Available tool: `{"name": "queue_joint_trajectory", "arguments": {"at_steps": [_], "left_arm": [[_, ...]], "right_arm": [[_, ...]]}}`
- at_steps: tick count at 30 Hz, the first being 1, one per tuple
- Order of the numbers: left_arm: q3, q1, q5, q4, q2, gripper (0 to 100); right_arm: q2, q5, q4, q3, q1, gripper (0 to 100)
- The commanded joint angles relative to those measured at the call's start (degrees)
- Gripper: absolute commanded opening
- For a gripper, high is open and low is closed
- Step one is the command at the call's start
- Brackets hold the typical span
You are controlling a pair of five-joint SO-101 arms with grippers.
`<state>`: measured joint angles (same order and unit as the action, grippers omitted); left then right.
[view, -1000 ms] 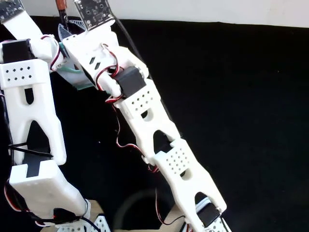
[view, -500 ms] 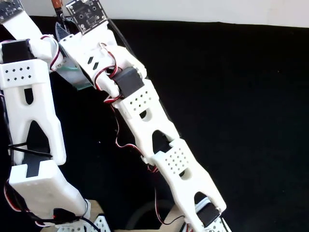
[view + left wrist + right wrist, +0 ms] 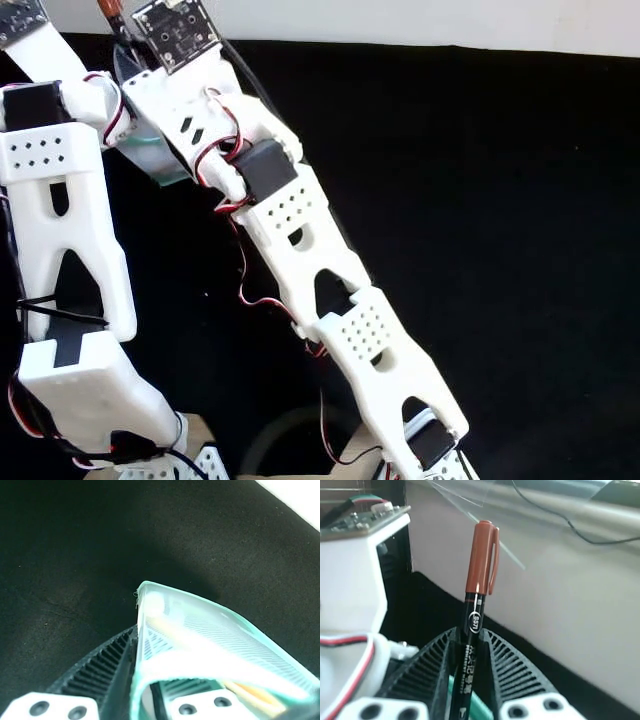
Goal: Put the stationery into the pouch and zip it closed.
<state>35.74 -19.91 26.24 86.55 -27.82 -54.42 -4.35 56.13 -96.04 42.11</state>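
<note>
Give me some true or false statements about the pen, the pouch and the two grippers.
1. The right gripper holds a pen upright between its fingers. True.
2. The pen is uncapped. False: a brown cap sits on its end.
3. The left gripper is open and empty. False: it is shut on the pouch.
4. The pouch is see-through with a teal edge. True.
</note>
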Motion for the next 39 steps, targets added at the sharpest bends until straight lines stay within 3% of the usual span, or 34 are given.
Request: {"name": "queue_joint_trajectory", "arguments": {"at_steps": [1,10,15,39], "left_arm": [[-0.84,-0.66,-0.62,-1.58,-5.23,1],[-0.84,-0.75,-0.62,-1.58,-5.23,1],[-0.84,-0.75,-0.62,-1.58,-5.23,1],[-0.84,-0.75,-0.62,-1.58,-5.23,1]], "right_arm": [[0.66,1.14,1.98,-5.67,-1.10,0.8],[5.67,1.23,6.37,-5.67,-0.92,0.8],[8.66,5.10,11.03,-5.67,-1.01,0.8],[15.43,5.10,31.60,-5.58,2.86,0.8]]}}
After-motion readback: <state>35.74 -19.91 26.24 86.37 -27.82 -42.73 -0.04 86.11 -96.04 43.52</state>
